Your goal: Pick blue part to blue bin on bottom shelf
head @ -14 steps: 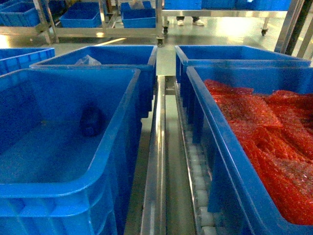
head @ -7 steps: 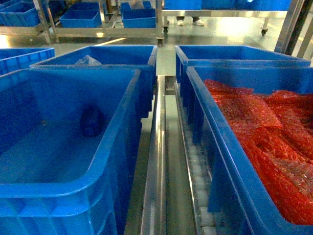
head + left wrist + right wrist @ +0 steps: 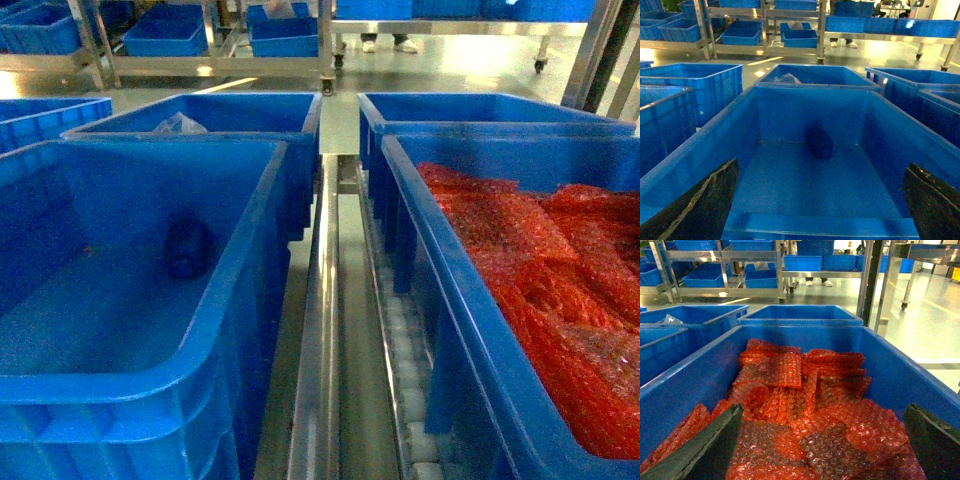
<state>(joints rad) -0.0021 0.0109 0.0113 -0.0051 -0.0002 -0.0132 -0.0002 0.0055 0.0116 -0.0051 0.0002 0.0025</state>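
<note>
Small dark-blue roundish part (image 3: 818, 141) sits against far wall of large blue ribbed crate (image 3: 700, 150) — left gripper (image 3: 820, 200) spread wide, empty; fingers may clip wall.

Crate (image 3: 480, 330) of red bubble-wrap bags (image 3: 800, 405)

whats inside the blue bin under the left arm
Only the blue part, a dark lump resting on the floor of the blue bin near its far wall. The near corners are hidden behind the end effector's fingers.

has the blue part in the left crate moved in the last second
No. In the head view the blue part sits in the same spot on the floor of the blue bin, near its far wall, as before.
</note>
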